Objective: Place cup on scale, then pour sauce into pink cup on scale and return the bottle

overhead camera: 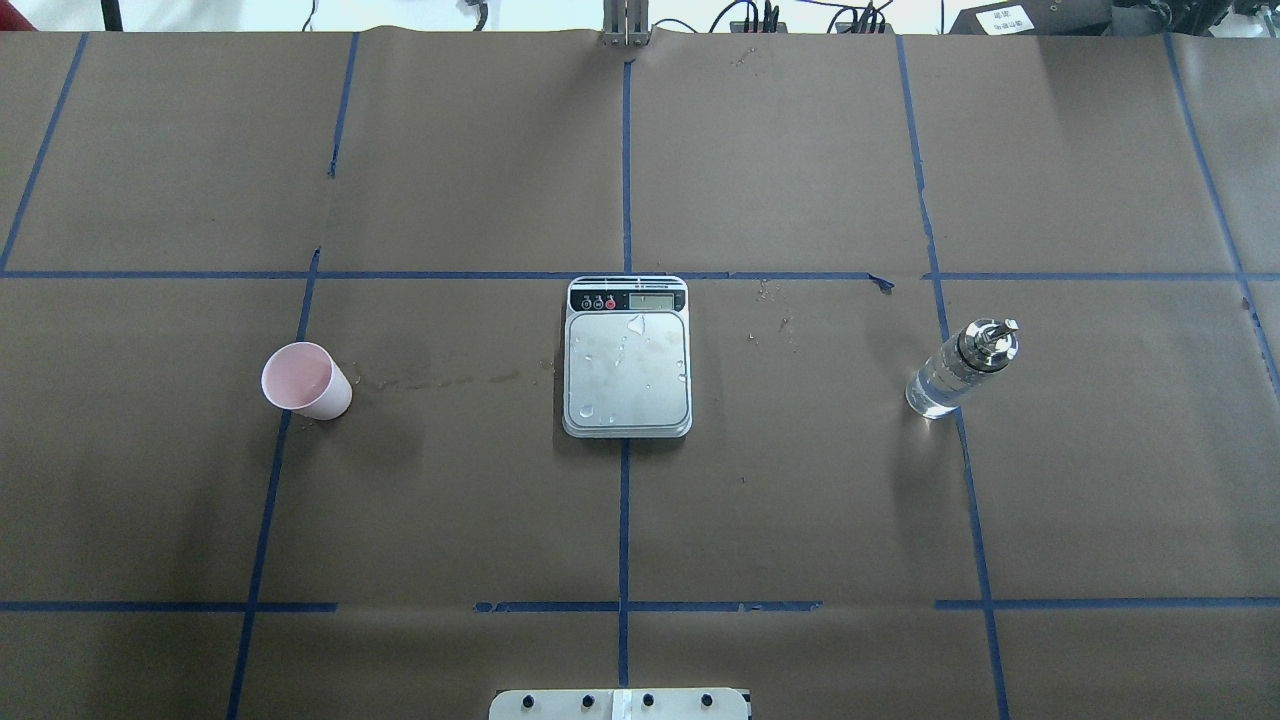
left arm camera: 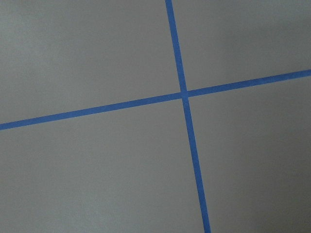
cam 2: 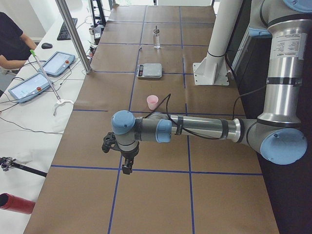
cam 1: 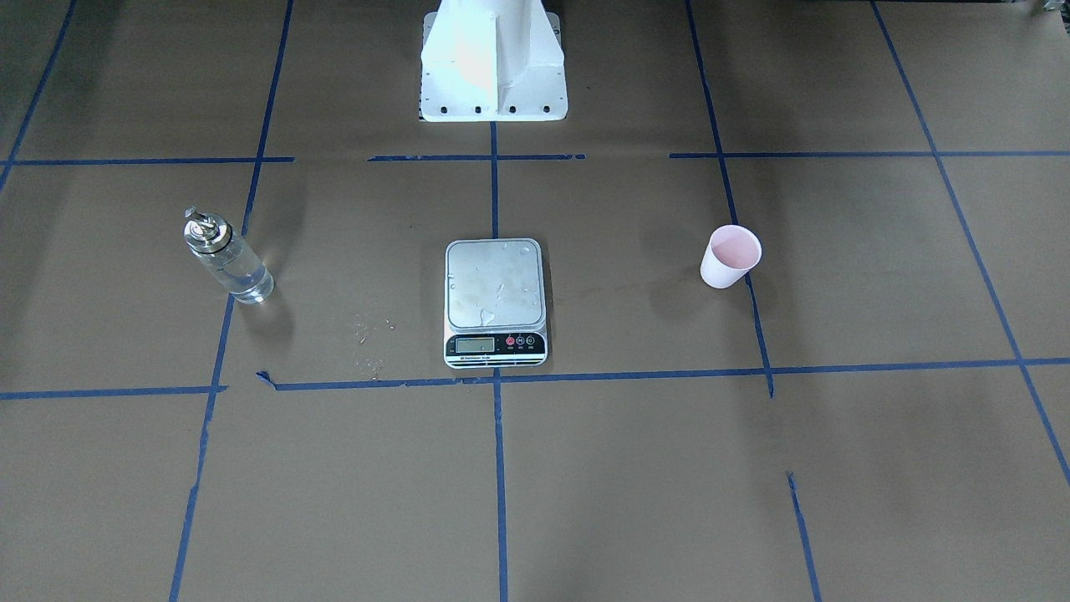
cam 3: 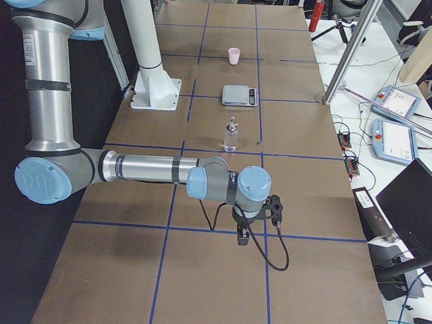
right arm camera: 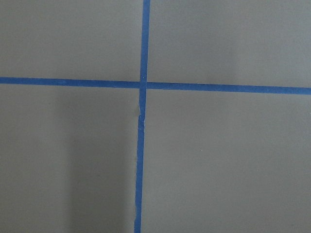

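At table centre: scale [overhead camera: 640, 392] sits flat, display strip facing away from the robot base [cam 1: 493, 75]. Platform carries only water droplets. More droplets [cam 1: 368, 344] lie on the brown paper [overhead camera: 800, 500] just beside it, on the bottle's side.

Cup [overhead camera: 305, 380] stands upright, mouth up, on the robot's left side, on a blue tape line [overhead camera: 270, 480] and well apart from the scale. Looks empty.

Bottle [overhead camera: 955, 375] stands upright on the robot's right side, also on a tape line and well apart from the scale, silver spout cap on. Clear sauce [overhead camera: 930, 393] shows through the glass; level too hard to read.

Left gripper [cam 2: 126, 167] points down above the table near its left end, far from the cup, holding nothing. Right gripper [cam 3: 242, 237] does the same near the right end, well clear of the bottle, also holding nothing. Both show only in the side views, so finger spacing: can't tell. Both wrist cameras see just paper and a tape crossing [left arm camera: 183, 93].
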You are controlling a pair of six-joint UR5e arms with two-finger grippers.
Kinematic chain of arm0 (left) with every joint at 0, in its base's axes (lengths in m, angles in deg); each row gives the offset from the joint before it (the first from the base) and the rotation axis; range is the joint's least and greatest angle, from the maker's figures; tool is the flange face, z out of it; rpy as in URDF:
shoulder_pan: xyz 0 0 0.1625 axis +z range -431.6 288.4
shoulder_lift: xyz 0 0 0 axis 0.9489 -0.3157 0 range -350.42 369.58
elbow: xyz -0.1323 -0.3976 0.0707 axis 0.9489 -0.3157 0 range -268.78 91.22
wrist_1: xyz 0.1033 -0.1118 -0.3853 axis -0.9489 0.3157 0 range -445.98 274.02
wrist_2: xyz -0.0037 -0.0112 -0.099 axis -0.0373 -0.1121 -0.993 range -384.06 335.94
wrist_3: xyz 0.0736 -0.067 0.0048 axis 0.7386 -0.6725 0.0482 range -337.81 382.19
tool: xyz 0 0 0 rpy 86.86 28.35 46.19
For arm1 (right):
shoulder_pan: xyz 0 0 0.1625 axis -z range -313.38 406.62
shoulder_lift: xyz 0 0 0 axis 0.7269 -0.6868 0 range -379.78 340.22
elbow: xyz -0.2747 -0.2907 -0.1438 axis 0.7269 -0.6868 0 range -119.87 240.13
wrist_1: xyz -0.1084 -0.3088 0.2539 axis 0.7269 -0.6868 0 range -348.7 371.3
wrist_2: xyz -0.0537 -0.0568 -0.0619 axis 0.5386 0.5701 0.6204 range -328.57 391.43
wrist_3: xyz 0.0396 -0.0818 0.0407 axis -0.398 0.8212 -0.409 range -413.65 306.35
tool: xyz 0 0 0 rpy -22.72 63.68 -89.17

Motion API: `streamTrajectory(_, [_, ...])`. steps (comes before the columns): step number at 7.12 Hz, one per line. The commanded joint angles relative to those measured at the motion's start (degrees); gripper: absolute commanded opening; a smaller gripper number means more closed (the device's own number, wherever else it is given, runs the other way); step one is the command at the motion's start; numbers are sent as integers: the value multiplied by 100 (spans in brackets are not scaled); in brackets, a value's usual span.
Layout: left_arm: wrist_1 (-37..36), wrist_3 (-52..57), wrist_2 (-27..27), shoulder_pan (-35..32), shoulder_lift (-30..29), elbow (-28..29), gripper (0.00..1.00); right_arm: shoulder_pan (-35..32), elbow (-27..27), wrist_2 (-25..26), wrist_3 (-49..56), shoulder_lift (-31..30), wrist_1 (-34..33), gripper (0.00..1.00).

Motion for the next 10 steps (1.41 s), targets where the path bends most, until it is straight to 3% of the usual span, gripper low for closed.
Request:
streamTrajectory(1, [1,-61,13,-9,-34,-252,100,1,67,-9,2,31,0,100])
streamTrajectory(2, [71,-35,-48,-53,-156,-324,100,1,68,-18,-6,32,0,100])
streamTrajectory(3, [707,-70,-31,8,-567,-299,100,1,68,-227,-24,32,0,100])
streamTrajectory(4, [1174,-270,-527,87,-510,-438,100,1,94,-281,-24,84,8,100])
streamTrajectory(5, [1144,-925,-784,462,-553,-778,100,9,138,-281,-7,189,17,100])
streamTrajectory(7, [1519,-3188,-1329,701,-1104,-712,100,18,218,-255,55,155,17,100])
streamTrajectory(8, [2105,-3895,-1114,1120,-1037,-738,100,18,183,-255,29,137,9,100])
streamTrajectory(9, [2276,-4372,-476,1603,-1071,-790,100,18,200,-281,-24,137,9,100])
streamTrajectory(10, [2269,-4934,583,2356,-1115,-1043,100,18,200,-281,-33,146,9,100])
